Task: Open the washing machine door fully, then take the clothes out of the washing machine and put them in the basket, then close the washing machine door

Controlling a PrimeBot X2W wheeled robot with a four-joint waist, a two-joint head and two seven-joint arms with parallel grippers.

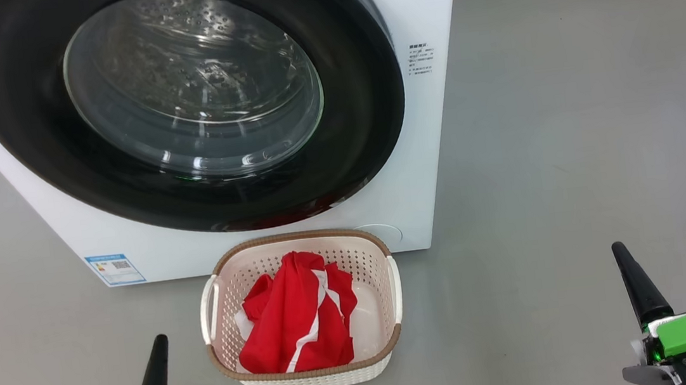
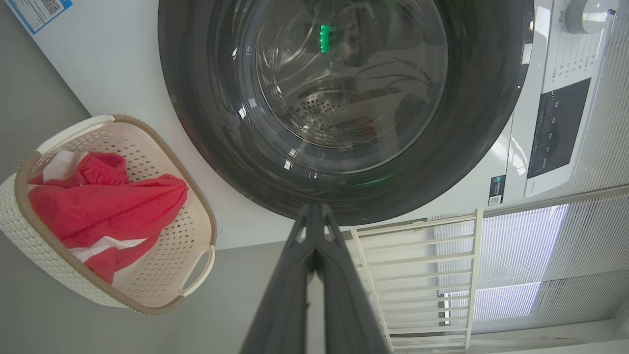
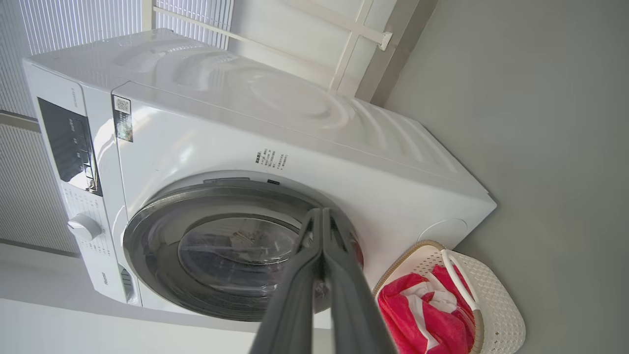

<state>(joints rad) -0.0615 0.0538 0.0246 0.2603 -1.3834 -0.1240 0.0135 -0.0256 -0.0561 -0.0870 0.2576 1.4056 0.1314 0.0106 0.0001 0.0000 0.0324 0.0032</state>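
Left gripper [image 1: 159, 344] sits at the lower left of the head view, above the grey floor [image 1: 566, 131]. Its two dark fingers are pressed together into a single point. Nothing is held between them and they touch nothing. In the left wrist view the fingers [image 2: 290, 275] meet along their length and aim at the lower rim of the washing machine door [image 1: 23, 124], apart from it.

Right gripper [image 1: 622, 255] sits at the lower right of the head view, well apart from the basket [image 1: 210, 350]. Its jaws are likewise fully closed and empty. In the right wrist view its fingers [image 3: 300, 285] lie tip to tip, pointing toward the door's rim without contact.

Washing machine [image 1: 424, 50]: white front-loader standing on the floor. The door is closed against the front panel, with a wide black rim around a clear glass bowl. The perforated steel drum is visible through the glass. A blue label sticker [image 1: 115, 269] sits at the lower left corner of the front. The left wrist view shows a dark control panel [image 2: 555, 128] and a round dial [image 2: 587, 14] at the machine's top.

Basket: on the floor just in front of the machine, below the door, between the two grippers.

Clothes [image 1: 299, 318]: red fabric with white stripes, bunched inside the basket, with part of the cream bottom bare on the right side.
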